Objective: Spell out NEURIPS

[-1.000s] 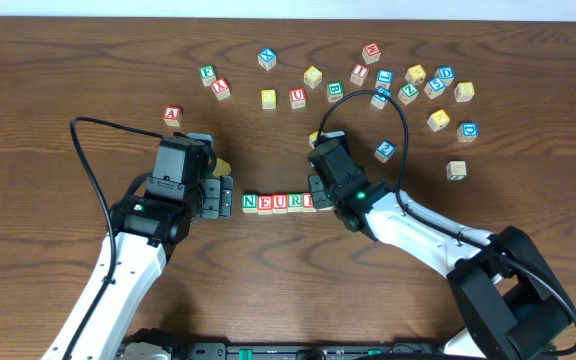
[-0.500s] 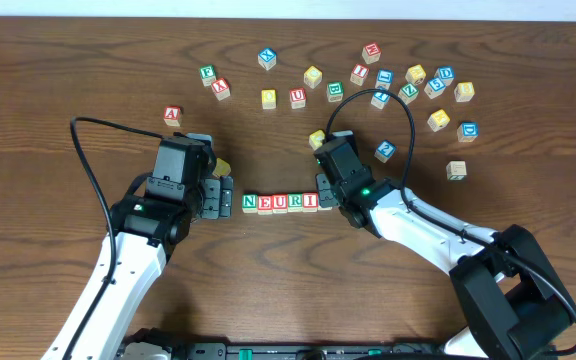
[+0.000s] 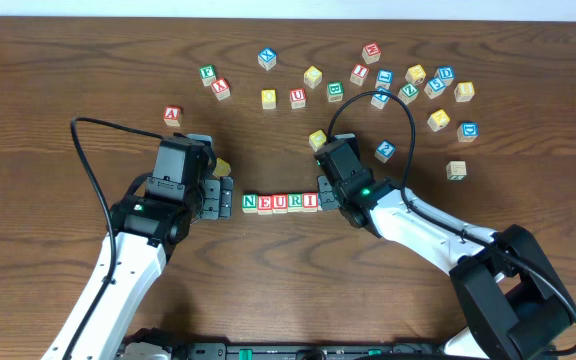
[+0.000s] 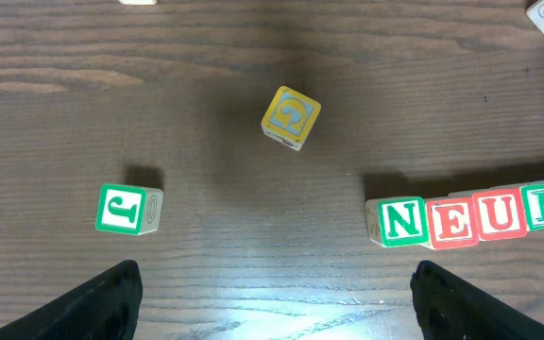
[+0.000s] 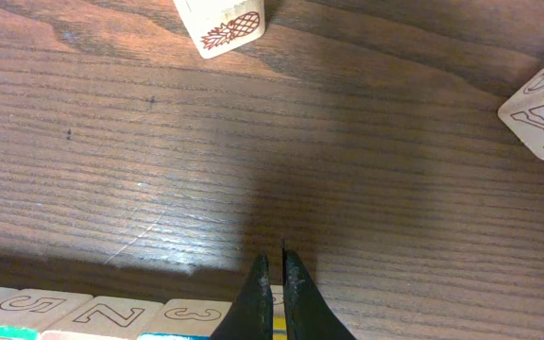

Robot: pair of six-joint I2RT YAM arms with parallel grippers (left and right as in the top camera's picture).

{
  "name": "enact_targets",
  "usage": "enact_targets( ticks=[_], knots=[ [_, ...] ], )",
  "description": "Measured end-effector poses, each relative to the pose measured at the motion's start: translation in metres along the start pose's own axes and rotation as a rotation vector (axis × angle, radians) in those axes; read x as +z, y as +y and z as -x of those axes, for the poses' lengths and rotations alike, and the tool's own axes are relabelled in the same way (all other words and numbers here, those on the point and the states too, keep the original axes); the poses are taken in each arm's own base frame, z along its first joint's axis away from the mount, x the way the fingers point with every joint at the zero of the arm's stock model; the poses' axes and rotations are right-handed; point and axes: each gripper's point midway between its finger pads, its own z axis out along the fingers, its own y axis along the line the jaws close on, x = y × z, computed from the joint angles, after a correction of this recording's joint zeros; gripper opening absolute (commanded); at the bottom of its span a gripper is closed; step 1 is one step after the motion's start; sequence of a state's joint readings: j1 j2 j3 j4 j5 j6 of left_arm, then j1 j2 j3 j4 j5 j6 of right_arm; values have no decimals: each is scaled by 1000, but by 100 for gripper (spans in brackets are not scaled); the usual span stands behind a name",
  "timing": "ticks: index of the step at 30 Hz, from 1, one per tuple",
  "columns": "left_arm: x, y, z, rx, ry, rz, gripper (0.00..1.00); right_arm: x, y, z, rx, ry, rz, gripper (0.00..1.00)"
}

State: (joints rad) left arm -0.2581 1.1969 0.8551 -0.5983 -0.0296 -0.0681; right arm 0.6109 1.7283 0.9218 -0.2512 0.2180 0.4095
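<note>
Left fingers (image 4: 102,307) stood wide apart, held nothing, near green N cube (image 4: 401,221) | right fingers (image 5: 258,297) were pressed together, empty, beside red I cube (image 3: 311,201); contact unclear.

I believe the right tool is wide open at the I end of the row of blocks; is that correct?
Not quite. The right tool is shut, with its fingers pressed together and nothing between them, as the right wrist view shows. It does sit at the I end of the row of blocks.
</note>
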Motion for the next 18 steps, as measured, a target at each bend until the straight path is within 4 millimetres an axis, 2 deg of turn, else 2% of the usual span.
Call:
enact_targets(
  ticks=[18],
  knots=[
    [0,0,0,0,0,0,90,0,-2,-6,7,22,-10,1]
  ],
)
